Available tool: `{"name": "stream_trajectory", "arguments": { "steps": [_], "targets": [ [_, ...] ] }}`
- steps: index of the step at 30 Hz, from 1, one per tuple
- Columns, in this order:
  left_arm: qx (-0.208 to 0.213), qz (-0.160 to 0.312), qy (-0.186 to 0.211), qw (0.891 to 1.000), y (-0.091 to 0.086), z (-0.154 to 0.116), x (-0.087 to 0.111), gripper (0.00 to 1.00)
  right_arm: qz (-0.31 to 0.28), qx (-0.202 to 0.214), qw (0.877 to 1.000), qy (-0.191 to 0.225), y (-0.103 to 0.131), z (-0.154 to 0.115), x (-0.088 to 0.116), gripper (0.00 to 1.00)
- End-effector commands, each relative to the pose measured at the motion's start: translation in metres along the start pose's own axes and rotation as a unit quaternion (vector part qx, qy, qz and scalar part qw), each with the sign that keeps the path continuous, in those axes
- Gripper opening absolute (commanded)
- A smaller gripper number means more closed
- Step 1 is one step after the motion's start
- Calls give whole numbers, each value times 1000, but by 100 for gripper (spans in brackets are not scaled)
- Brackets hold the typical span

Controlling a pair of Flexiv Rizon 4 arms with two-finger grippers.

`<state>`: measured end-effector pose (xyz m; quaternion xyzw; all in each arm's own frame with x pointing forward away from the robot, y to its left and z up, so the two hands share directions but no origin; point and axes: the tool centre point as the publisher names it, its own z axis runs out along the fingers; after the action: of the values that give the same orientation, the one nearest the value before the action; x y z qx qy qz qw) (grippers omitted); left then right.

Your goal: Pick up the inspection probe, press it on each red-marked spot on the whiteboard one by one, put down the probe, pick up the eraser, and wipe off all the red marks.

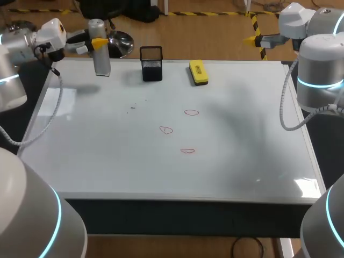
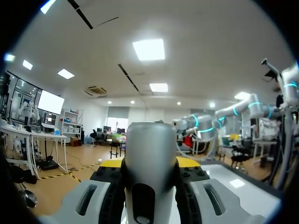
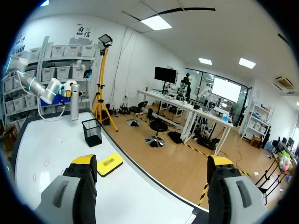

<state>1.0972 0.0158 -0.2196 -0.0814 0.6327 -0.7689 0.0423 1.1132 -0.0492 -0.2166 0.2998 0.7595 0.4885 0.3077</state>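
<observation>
The inspection probe, a silver cylinder, hangs upright above the whiteboard's far left corner, with my left gripper shut on it from the side. In the left wrist view the probe fills the gap between the fingers. Three red marks sit mid-board. The yellow eraser lies at the far edge. My right gripper stands open beyond the far right corner, holding nothing; its wrist view shows the eraser, the probe and red marks.
A black mesh holder stands at the far edge between the probe and the eraser, also seen as a black basket from the right wrist. A link of the right arm hangs over the board's right edge.
</observation>
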Motion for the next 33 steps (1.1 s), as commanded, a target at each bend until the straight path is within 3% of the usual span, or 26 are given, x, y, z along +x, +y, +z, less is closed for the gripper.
{"name": "stream_trajectory", "arguments": {
  "steps": [1,21,28,31,33],
  "targets": [
    [-7,0,-5,1000,-8,2,3,0,0,1,1000,1,0,0,0,100],
    [-7,0,-5,1000,-8,2,3,0,0,1,1000,1,0,0,0,100],
    [-7,0,-5,1000,-8,2,3,0,-72,4,989,126,14,37,3,100],
    [-7,0,-5,1000,-8,2,3,0,-100,-6,977,187,23,55,10,100],
    [-7,0,-5,1000,-8,2,3,0,-132,5,961,241,27,66,17,100]
  ]
}}
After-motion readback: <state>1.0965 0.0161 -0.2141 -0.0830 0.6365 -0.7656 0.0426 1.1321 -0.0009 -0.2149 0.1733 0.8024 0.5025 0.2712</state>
